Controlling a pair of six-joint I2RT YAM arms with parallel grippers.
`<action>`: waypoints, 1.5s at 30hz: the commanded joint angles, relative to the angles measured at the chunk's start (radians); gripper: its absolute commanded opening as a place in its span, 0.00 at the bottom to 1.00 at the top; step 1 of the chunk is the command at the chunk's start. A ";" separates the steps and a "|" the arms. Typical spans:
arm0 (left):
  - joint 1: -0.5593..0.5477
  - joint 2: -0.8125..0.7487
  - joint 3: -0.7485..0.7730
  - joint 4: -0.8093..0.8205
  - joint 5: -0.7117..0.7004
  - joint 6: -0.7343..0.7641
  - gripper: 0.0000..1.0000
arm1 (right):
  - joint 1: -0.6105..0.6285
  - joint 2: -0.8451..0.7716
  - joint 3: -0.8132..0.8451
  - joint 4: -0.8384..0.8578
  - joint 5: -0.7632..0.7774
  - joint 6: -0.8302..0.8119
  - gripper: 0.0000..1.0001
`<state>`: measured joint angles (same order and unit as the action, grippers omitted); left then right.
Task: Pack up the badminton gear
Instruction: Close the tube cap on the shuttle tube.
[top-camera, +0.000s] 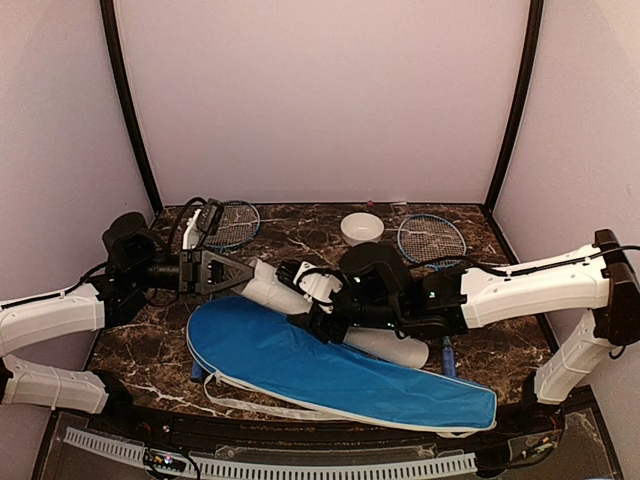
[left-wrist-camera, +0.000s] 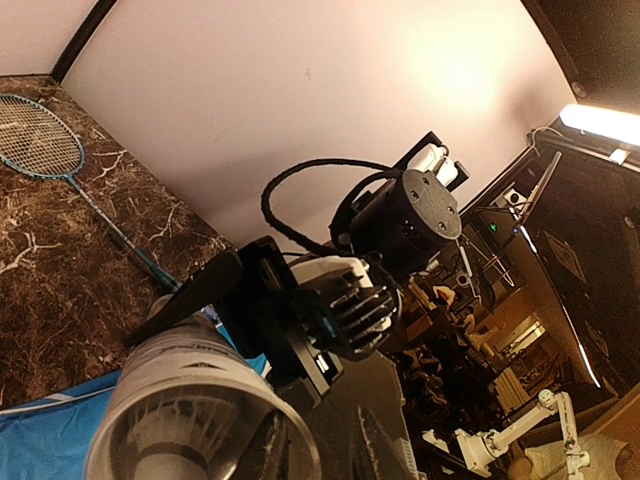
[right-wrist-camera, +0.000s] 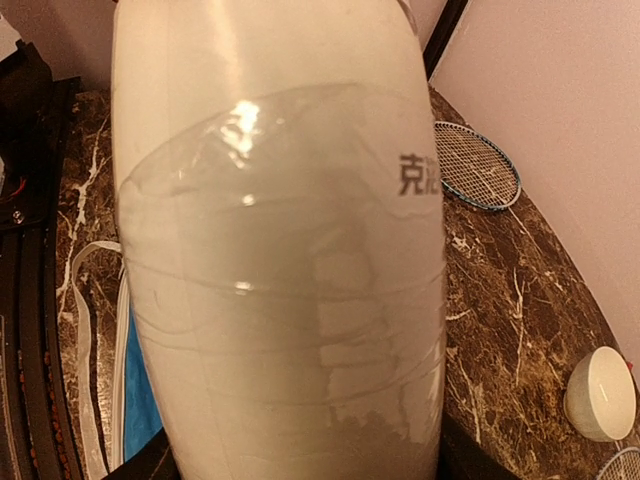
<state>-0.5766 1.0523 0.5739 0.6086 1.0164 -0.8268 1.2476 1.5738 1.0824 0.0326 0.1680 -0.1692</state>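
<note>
The long white tube (top-camera: 385, 345) is held slantwise in the air above the blue racket cover (top-camera: 330, 370). My right gripper (top-camera: 318, 303) is shut on the tube near its left half; the tube fills the right wrist view (right-wrist-camera: 280, 250), with the gripper (right-wrist-camera: 310, 462) around it. My left gripper (top-camera: 248, 272) looks shut, its tips at the tube's open left end. The left wrist view shows that mouth (left-wrist-camera: 200, 420) with a shuttlecock (left-wrist-camera: 165, 440) inside. One racket (top-camera: 232, 224) lies at the back left, the other (top-camera: 431, 238) at the back right.
A small white bowl (top-camera: 362, 228) stands at the back middle, between the rackets, and shows in the right wrist view (right-wrist-camera: 600, 393). The cover's white strap (right-wrist-camera: 85, 330) trails near the front edge. Walls close in the table's back and sides.
</note>
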 joint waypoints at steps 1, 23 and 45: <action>-0.024 -0.014 -0.009 0.075 0.012 -0.022 0.22 | -0.001 -0.037 0.003 0.206 -0.059 0.099 0.62; -0.064 0.021 0.009 0.132 0.020 -0.051 0.22 | -0.012 -0.066 -0.008 0.275 -0.095 0.111 0.62; -0.075 0.046 0.073 0.016 0.043 0.005 0.28 | -0.011 -0.122 -0.036 0.290 -0.089 0.017 0.62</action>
<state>-0.6178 1.1316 0.5850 0.8555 1.0630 -0.9302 1.2308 1.5105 1.0412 0.0814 0.0944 -0.1574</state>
